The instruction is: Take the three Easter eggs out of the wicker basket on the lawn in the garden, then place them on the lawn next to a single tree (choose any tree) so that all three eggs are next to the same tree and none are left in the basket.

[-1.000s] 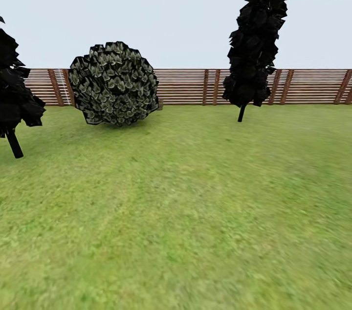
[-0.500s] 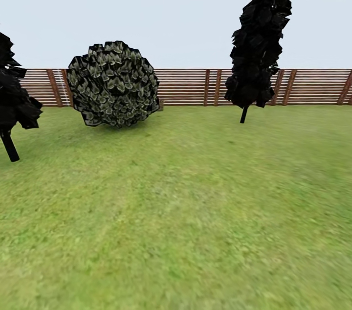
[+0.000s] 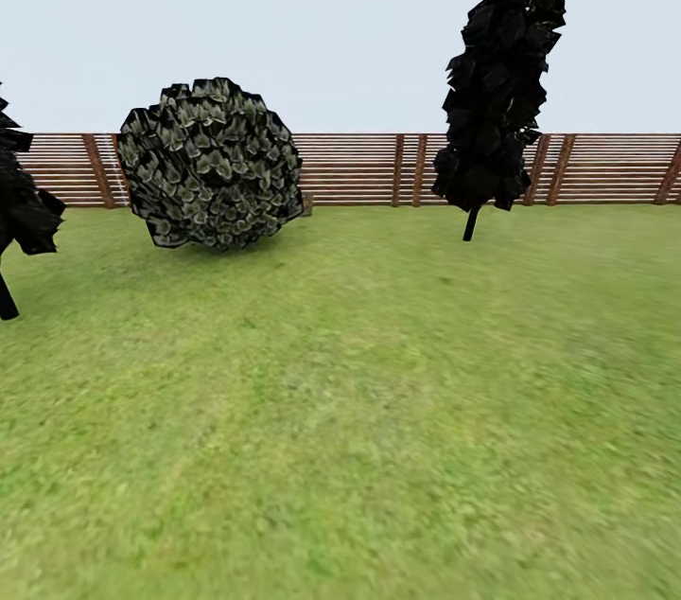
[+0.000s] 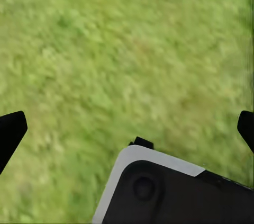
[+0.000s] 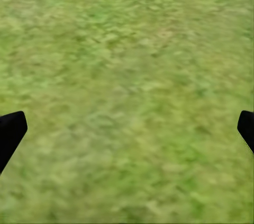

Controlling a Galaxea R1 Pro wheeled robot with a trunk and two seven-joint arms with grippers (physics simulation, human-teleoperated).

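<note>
The lawn [image 3: 378, 411] spreads wide and flat ahead of me in the head view, short patchy green grass running up to the fence. The Easter eggs, the wicker basket and the smooth-trunked tree are out of view. In the left wrist view my left gripper [image 4: 127, 128] hangs open over bare grass, its black fingertips [image 4: 10, 131] far apart with nothing between them. My right gripper [image 5: 127, 128] is open too in the right wrist view, fingertips [image 5: 11, 128] wide apart above grass.
A brown slatted fence [image 3: 359, 167] closes the far side. A round dark bush [image 3: 210, 165] stands before it at the left. One dark narrow conifer [image 3: 501, 70] rises at the right, another [image 3: 19, 202] at the left edge. A part of my own body [image 4: 174, 192] shows below the left gripper.
The whole head view has shifted: bush and left conifer have slid leftward in the picture, so the camera has moved. Nothing on the lawn itself has changed.
</note>
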